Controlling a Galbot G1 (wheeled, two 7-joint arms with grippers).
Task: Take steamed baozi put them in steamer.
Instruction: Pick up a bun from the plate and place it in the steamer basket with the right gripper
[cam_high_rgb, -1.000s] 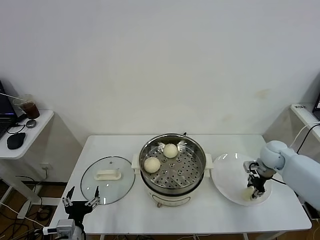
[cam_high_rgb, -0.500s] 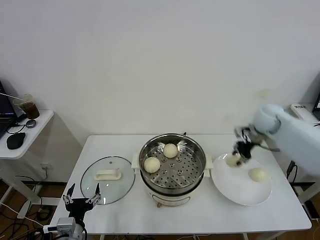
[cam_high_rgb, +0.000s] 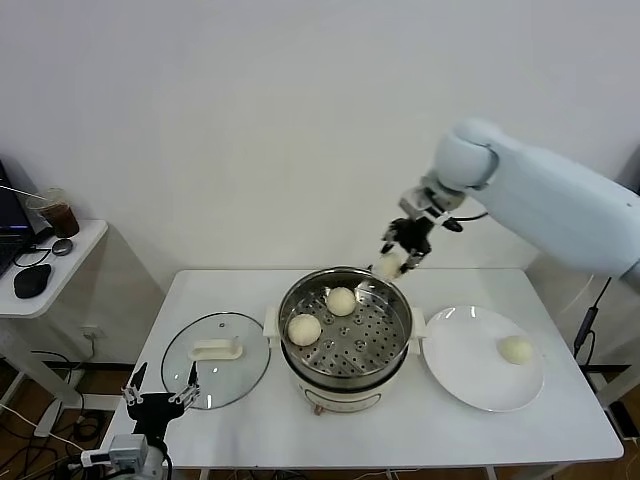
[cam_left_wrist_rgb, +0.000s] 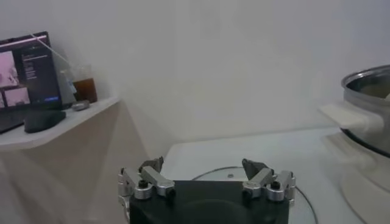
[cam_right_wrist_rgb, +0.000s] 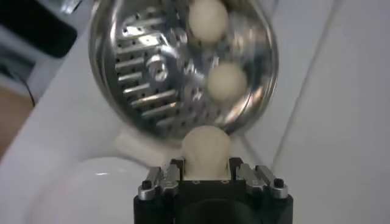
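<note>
Steamer (cam_high_rgb: 345, 335): centre of surface (cam_high_rgb: 240, 415), lid off, two baozi (cam_high_rgb: 341, 301) (cam_high_rgb: 304, 329) on perforated tray.
Third baozi (cam_high_rgb: 388, 266): grasped in right gripper (cam_high_rgb: 400, 256) fingers, raised above steamer's far right rim; not yet lowered in.
Fourth baozi (cam_high_rgb: 515, 349): alone on white plate (cam_high_rgb: 460, 365), right of steamer.
Glass lid (cam_high_rgb: 215, 360): flat on surface, left of steamer.
Left gripper (cam_high_rgb: 160, 403): parked low near front left edge, fingers spread, holding nothing.
Progress, judged: two placed, one in transit, one left to fetch.
</note>
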